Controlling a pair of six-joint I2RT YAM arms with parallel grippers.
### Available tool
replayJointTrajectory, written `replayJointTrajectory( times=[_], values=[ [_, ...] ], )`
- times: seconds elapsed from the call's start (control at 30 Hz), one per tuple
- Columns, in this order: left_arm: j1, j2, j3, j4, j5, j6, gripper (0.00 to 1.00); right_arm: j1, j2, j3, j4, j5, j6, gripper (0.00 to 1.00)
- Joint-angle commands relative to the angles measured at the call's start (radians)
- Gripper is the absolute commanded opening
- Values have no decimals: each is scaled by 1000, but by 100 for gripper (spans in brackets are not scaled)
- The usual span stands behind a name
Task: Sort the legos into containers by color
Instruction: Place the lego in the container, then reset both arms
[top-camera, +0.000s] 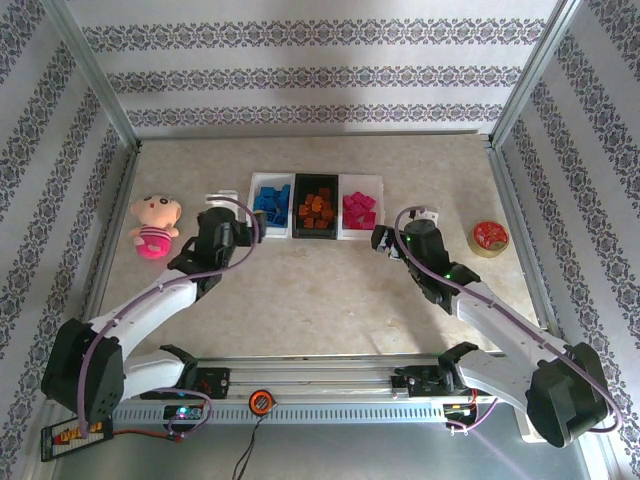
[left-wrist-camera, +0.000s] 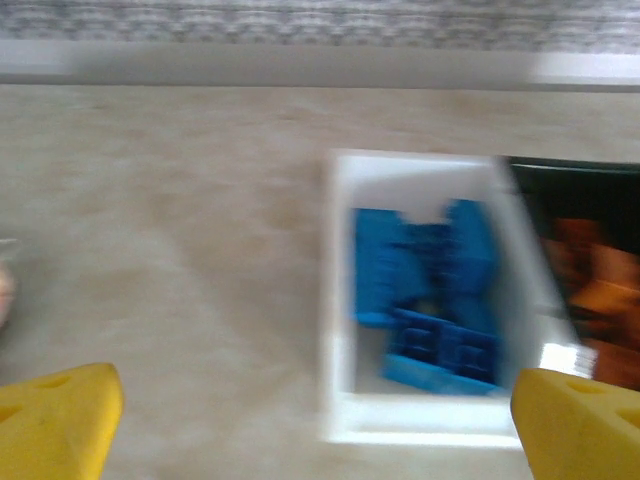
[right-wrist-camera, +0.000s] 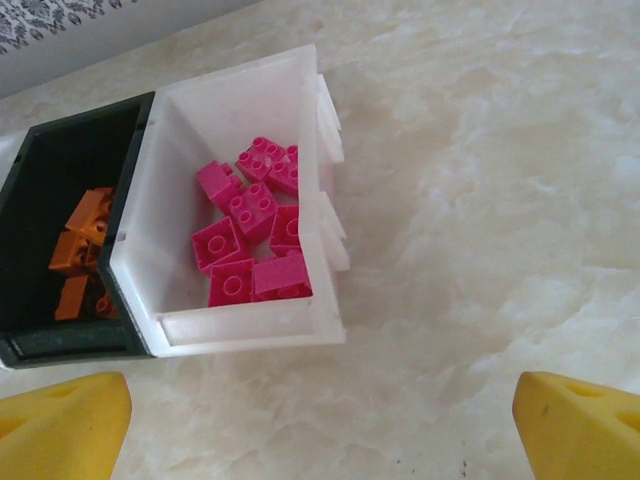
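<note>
Three containers stand in a row at the back middle. Blue legos (top-camera: 271, 200) (left-wrist-camera: 430, 290) fill the left white tray (top-camera: 254, 205) (left-wrist-camera: 337, 300). Orange legos (top-camera: 316, 208) (right-wrist-camera: 80, 250) lie in the black tray (top-camera: 296, 212) (right-wrist-camera: 60, 160). Pink legos (top-camera: 360, 208) (right-wrist-camera: 250, 240) sit in the right white tray (top-camera: 378, 205) (right-wrist-camera: 240, 110). My left gripper (top-camera: 222, 205) (left-wrist-camera: 320, 425) hovers open and empty just left of the blue tray. On the other side, my right gripper (top-camera: 383, 238) (right-wrist-camera: 322, 430) hangs open and empty off the pink tray's near right corner.
A pink plush doll (top-camera: 152, 225) lies at the left edge of the table. A red tape roll (top-camera: 489, 238) sits at the right. Metal frame posts and patterned walls bound the table on three sides. The left wrist view is blurred.
</note>
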Motion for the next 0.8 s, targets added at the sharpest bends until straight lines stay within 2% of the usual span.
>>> replayJointTrajectory(
  times=[0.0,0.07,0.17,0.37,0.43,0.53,0.6,0.67,0.73,0.77],
  values=[
    [146,22,-12,90,-94,98,99,-8,10,41,43,59,-32,98],
    [227,70,-31,113,-56,135,99,-10,12,43,43,69,-33,98],
    [290,146,-71,191,-4,191,99,-14,10,38,52,79,-34,98],
    [310,260,-230,599,153,224,99,-18,4,35,57,89,-76,98],
    [312,261,-221,571,205,206,99,-18,1,41,47,123,-74,98],
    [312,348,-303,803,269,220,99,-18,-9,44,32,213,-41,98],
    [313,446,-358,1044,280,234,99,-21,-20,42,34,260,-49,98],
    [325,383,-305,825,272,202,99,-29,-28,42,39,302,-54,98],
    [335,426,-285,868,259,197,99,-51,-29,40,63,293,-91,98],
    [334,406,-279,817,246,184,99,-69,-29,34,87,266,-147,98]
  ],
)
